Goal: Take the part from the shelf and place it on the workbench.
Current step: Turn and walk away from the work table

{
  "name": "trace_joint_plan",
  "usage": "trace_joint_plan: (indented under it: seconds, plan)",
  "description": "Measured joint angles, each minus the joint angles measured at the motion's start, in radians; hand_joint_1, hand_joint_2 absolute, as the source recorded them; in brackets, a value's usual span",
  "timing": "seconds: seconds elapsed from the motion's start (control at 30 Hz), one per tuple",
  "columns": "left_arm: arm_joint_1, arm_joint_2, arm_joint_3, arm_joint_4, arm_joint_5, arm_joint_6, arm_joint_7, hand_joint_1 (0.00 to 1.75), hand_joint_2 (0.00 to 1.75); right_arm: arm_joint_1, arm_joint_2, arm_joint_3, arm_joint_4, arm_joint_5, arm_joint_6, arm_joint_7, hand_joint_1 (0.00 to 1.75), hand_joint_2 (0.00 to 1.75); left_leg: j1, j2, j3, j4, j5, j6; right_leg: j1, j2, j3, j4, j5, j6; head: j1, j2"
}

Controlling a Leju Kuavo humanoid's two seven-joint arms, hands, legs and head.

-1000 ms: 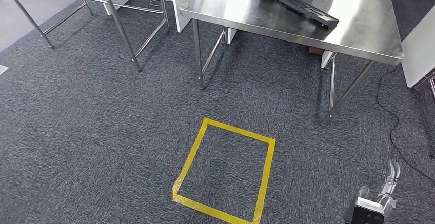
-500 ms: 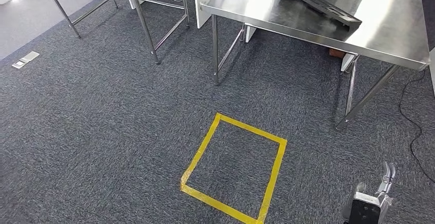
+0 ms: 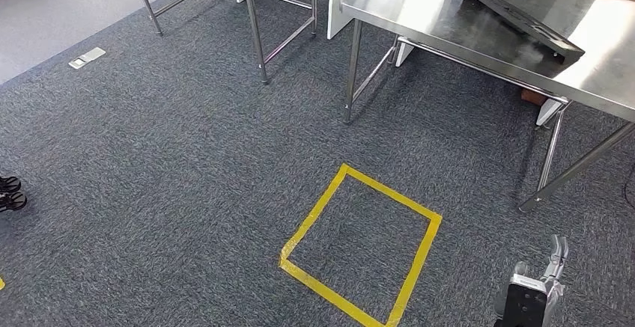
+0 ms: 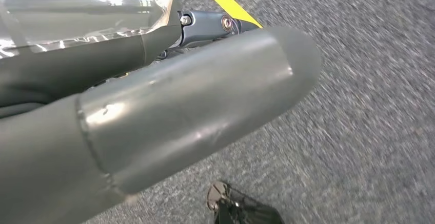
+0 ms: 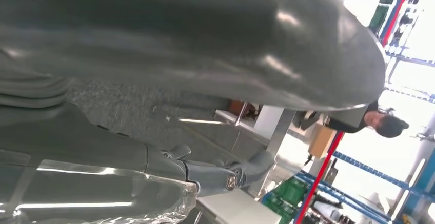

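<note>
Black part (image 3: 523, 22) lies on the steel workbench (image 3: 449, 28), unmoved. Right hand (image 3: 533, 294) hangs low, fingers apart, holding nothing. Left hand's (image 4: 169, 111) fingers: cannot tell. Next: keep turning left.

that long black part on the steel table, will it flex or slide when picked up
The long black part looks like rigid moulded plastic, so probably stiff and light. It lies tilted on the polished steel table, so a push would likely slide it.
</note>
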State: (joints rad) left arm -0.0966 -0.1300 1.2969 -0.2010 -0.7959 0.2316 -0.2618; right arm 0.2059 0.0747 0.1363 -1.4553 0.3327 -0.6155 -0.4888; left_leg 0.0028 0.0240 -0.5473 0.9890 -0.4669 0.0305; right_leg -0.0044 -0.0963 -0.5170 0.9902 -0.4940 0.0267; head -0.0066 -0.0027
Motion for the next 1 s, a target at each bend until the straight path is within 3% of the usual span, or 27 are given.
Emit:
trace_joint_plan:
  seconds: [0.03, 0.1, 0.17, 0.2, 0.23, 0.3, 0.37, 0.4, 0.47, 0.53, 0.6, 0.67, 0.7, 0.73, 0.77, 0.83, 0.9, 0.97, 1.0]
  plan:
    - [0.000, 0.000, 0.000, 0.000, -0.001, 0.004, 0.000, 0.00, 0.00, -0.003, 0.000, 0.000, 0.002, 0.000, -0.001, 0.001, 0.00, 0.00, 0.002, -0.008, -0.002, -0.004, 0.006, 0.009, -0.002, 0.020, -0.012, 0.025, -0.017, 0.001, 0.001, 0.000]
    - [-0.002, 0.000, -0.001, 0.000, -0.003, 0.010, 0.001, 0.00, 0.00, -0.005, -0.005, -0.002, 0.009, 0.001, -0.002, 0.003, 0.00, 0.00, 0.004, -0.024, -0.009, -0.007, 0.016, 0.020, -0.006, 0.070, -0.061, 0.134, -0.076, -0.005, 0.004, 0.000]
    - [-0.003, 0.000, -0.001, 0.000, -0.006, 0.014, 0.001, 0.00, 0.00, -0.005, -0.010, -0.005, 0.019, 0.000, -0.003, 0.005, 0.00, 0.00, 0.003, -0.046, -0.018, -0.007, 0.022, 0.024, -0.006, 0.087, -0.115, 0.257, -0.124, -0.008, 0.004, 0.000]
    - [-0.002, 0.000, -0.001, 0.000, -0.008, 0.015, 0.001, 0.00, 0.00, -0.005, -0.011, -0.007, 0.024, 0.000, -0.004, 0.005, 0.00, 0.00, 0.002, -0.058, -0.022, -0.006, 0.025, 0.023, -0.006, 0.090, -0.122, 0.279, -0.128, -0.004, 0.004, 0.000]
    - [-0.001, 0.000, -0.001, 0.000, -0.008, 0.017, 0.000, 0.00, 0.00, -0.005, -0.012, -0.008, 0.028, 0.000, -0.005, 0.005, 0.00, 0.00, 0.002, -0.071, -0.024, -0.006, 0.028, 0.021, -0.006, 0.092, -0.109, 0.258, -0.115, 0.003, 0.004, 0.000]
    - [0.000, -0.001, -0.001, 0.000, -0.009, 0.021, 0.000, 0.00, 0.00, -0.006, -0.012, -0.009, 0.031, 0.000, -0.008, 0.005, 0.00, 0.00, 0.002, -0.096, -0.025, -0.005, 0.032, 0.016, -0.009, 0.116, -0.037, 0.120, -0.060, 0.015, 0.005, 0.000]
    - [-0.001, -0.001, -0.001, 0.000, -0.010, 0.023, -0.001, 0.00, 0.00, -0.007, -0.013, -0.010, 0.033, 0.000, -0.009, 0.006, 0.00, 0.00, -0.001, -0.116, -0.028, -0.003, 0.036, 0.008, -0.010, 0.148, 0.015, 0.005, -0.020, 0.013, 0.005, 0.000]
    - [0.000, -0.001, -0.001, 0.000, -0.010, 0.024, -0.002, 0.00, 0.00, -0.008, -0.013, -0.010, 0.034, 0.000, -0.009, 0.006, 0.00, 0.00, -0.002, -0.124, -0.032, -0.002, 0.038, 0.003, -0.009, 0.156, 0.022, -0.014, -0.014, 0.008, 0.005, 0.000]
    - [0.002, -0.001, -0.002, 0.000, -0.010, 0.025, -0.002, 0.00, 0.00, -0.009, -0.013, -0.010, 0.035, 0.000, -0.010, 0.005, 0.00, 0.00, -0.001, -0.138, -0.040, -0.001, 0.044, -0.009, -0.009, 0.139, 0.021, -0.014, -0.007, -0.003, 0.005, 0.000]
    - [0.005, -0.002, -0.002, 0.000, -0.010, 0.025, -0.002, 0.00, 0.00, -0.011, -0.012, -0.010, 0.035, 0.000, -0.011, 0.005, 0.00, 0.00, -0.001, -0.111, -0.058, 0.027, 0.025, -0.020, -0.015, 0.119, 0.022, -0.017, 0.000, -0.017, 0.003, 0.000]
    - [0.004, -0.001, -0.002, 0.001, -0.010, 0.026, -0.002, 0.00, 0.00, -0.011, -0.011, -0.011, 0.036, 0.001, -0.012, 0.005, 0.00, 0.00, 0.000, -0.057, -0.107, 0.133, -0.040, -0.029, -0.015, 0.096, 0.020, -0.019, 0.004, -0.027, -0.001, 0.000]
    - [0.004, -0.001, -0.002, 0.001, -0.010, 0.026, -0.002, 0.00, 0.00, -0.009, -0.011, -0.011, 0.038, 0.001, -0.012, 0.005, 0.00, 0.00, 0.005, -0.035, -0.170, 0.271, -0.102, -0.038, -0.012, 0.070, 0.016, -0.018, 0.005, -0.031, -0.003, 0.000]
    - [0.004, -0.001, -0.002, 0.001, -0.010, 0.026, -0.002, 0.00, 0.00, -0.009, -0.011, -0.011, 0.039, 0.001, -0.013, 0.005, 0.00, 0.00, 0.007, -0.032, -0.185, 0.305, -0.109, -0.040, -0.012, 0.057, 0.015, -0.018, 0.005, -0.031, -0.003, 0.000]
    - [0.005, -0.001, -0.002, 0.001, -0.010, 0.026, -0.002, 0.00, 0.00, -0.009, -0.011, -0.011, 0.040, 0.001, -0.013, 0.006, 0.00, 0.00, 0.009, -0.028, -0.179, 0.301, -0.099, -0.042, -0.012, 0.045, 0.014, -0.018, 0.004, -0.031, -0.004, 0.000]
    - [0.005, 0.000, -0.002, 0.001, -0.010, 0.027, -0.003, 0.00, 0.00, -0.009, -0.011, -0.011, 0.041, 0.001, -0.014, 0.006, 0.00, 0.00, 0.010, -0.021, -0.151, 0.253, -0.072, -0.042, -0.012, 0.034, 0.015, -0.018, 0.004, -0.030, -0.004, 0.000]
    - [0.003, 0.001, -0.002, 0.001, -0.009, 0.028, -0.004, 0.00, 0.00, -0.012, -0.011, -0.011, 0.041, 0.003, -0.014, 0.007, 0.00, 0.00, 0.008, 0.021, -0.065, 0.104, -0.016, -0.038, -0.007, 0.014, 0.017, -0.016, 0.001, -0.026, -0.004, 0.000]
    - [-0.001, 0.001, -0.002, 0.001, 0.005, 0.027, -0.009, 0.00, 0.00, -0.014, -0.011, -0.011, 0.042, 0.005, -0.016, 0.009, 0.00, 0.00, 0.003, 0.048, -0.018, 0.015, 0.006, -0.029, 0.001, -0.003, 0.018, -0.014, -0.004, -0.018, -0.001, 0.000]
    - [-0.002, 0.001, 0.001, 0.001, 0.025, 0.024, -0.014, 0.00, 0.00, -0.016, -0.011, -0.011, 0.042, 0.009, -0.016, 0.011, 0.00, 0.00, -0.002, 0.030, -0.021, 0.007, 0.007, -0.018, 0.005, -0.023, 0.020, -0.015, -0.006, -0.009, 0.003, 0.000]
    - [-0.002, 0.001, 0.004, 0.001, 0.033, 0.023, -0.016, 0.00, 0.00, -0.018, -0.011, -0.011, 0.042, 0.011, -0.016, 0.011, 0.00, 0.00, -0.002, 0.020, -0.022, 0.004, 0.011, -0.011, 0.004, -0.021, 0.019, -0.011, -0.010, -0.003, 0.003, 0.000]
